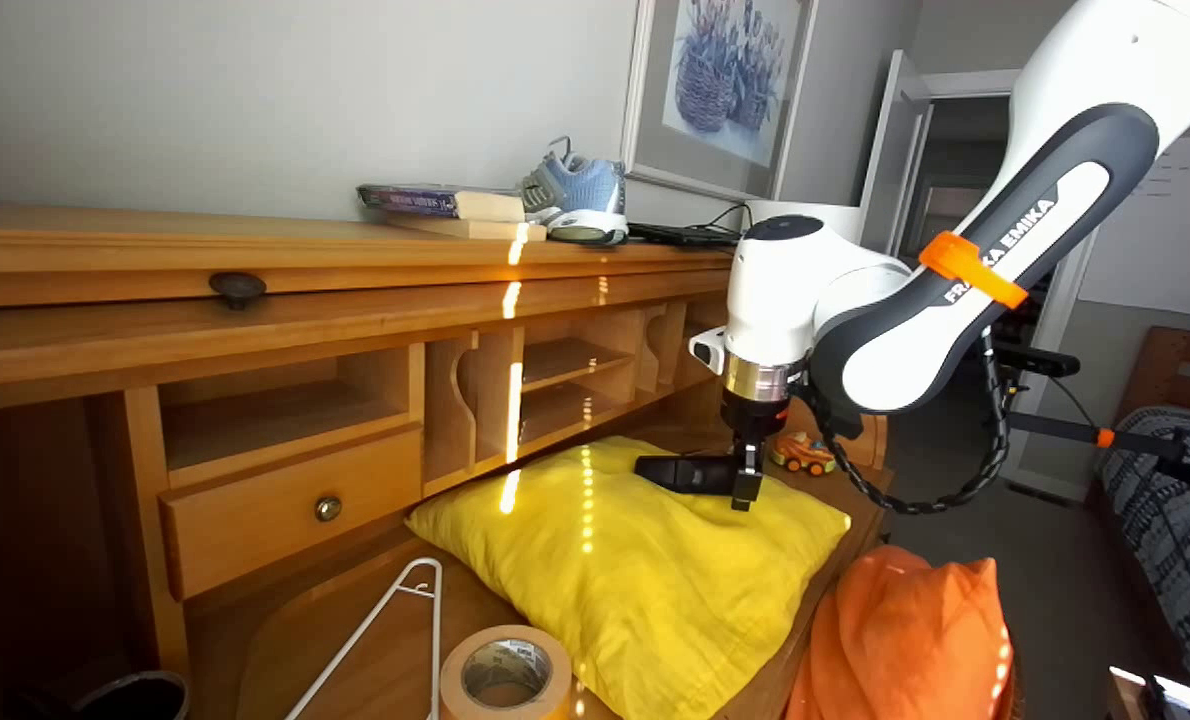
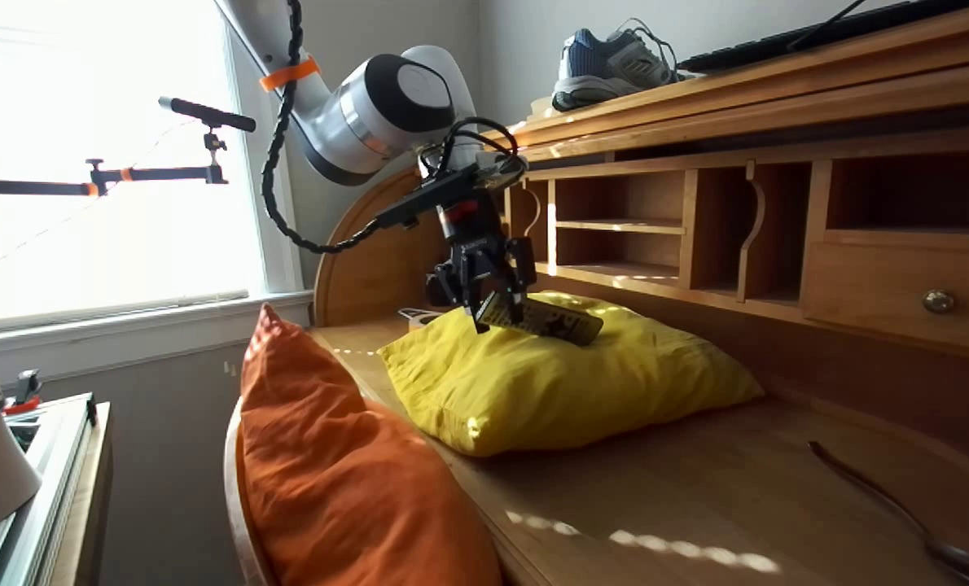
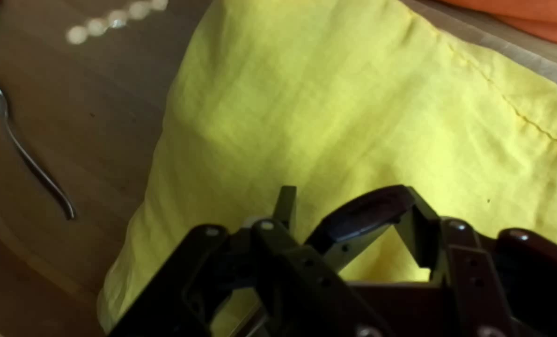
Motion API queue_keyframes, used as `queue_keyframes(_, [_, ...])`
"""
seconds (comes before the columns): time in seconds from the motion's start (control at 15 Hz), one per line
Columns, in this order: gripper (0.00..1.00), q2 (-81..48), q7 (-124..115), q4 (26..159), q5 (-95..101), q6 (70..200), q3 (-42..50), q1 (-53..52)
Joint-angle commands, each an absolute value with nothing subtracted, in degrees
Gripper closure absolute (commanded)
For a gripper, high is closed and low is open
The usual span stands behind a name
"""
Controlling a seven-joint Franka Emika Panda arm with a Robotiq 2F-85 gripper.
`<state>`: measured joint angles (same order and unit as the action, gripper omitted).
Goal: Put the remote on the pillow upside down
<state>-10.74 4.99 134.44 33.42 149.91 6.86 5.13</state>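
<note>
The yellow pillow [image 1: 645, 580] lies on the desk in both exterior views, and it fills much of the wrist view. Just over its upper part, my gripper [image 2: 499, 317] points down, shut on the black remote [image 2: 562, 322] near one end. The remote is tilted, its buttons showing in an exterior view, while its plain dark side [image 1: 683, 474] shows in an exterior view from across. I cannot tell whether its free end touches the pillow. In the wrist view an end of the remote [image 3: 367, 213] spans between the fingers; the rest is hidden behind the gripper.
Beside the desk's front edge sits an orange cloth bundle [image 2: 346, 456]. Desk cubbies [image 2: 623, 220] rise behind the pillow. A tape roll [image 1: 555, 665], a white hanger [image 1: 435, 610], a toy car [image 1: 803, 453] and a spoon [image 3: 30, 159] lie around it.
</note>
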Motion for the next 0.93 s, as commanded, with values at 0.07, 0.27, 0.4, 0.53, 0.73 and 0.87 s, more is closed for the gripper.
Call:
queue_keyframes(0.07, [0.68, -10.9, 4.3, 136.7, 42.8, 154.9, 7.8, 3.7])
queue_keyframes(0.27, [0.68, -11.3, 4.4, 138.1, 45.9, 157.5, 7.4, 3.5])
queue_keyframes(0.4, [0.68, -11.8, 4.4, 138.7, 47.5, 159.3, 7.3, 3.3])
queue_keyframes(0.53, [0.68, -12.6, 3.8, 138.7, 49.8, 161.1, 7.4, 3.2])
queue_keyframes(0.73, [0.68, -13.4, 3.6, 138.6, 51.9, 163.6, 7.3, 3.0])
queue_keyframes(0.87, [0.68, -14.0, 3.2, 138.4, 52.6, 165.3, 7.3, 3.0])
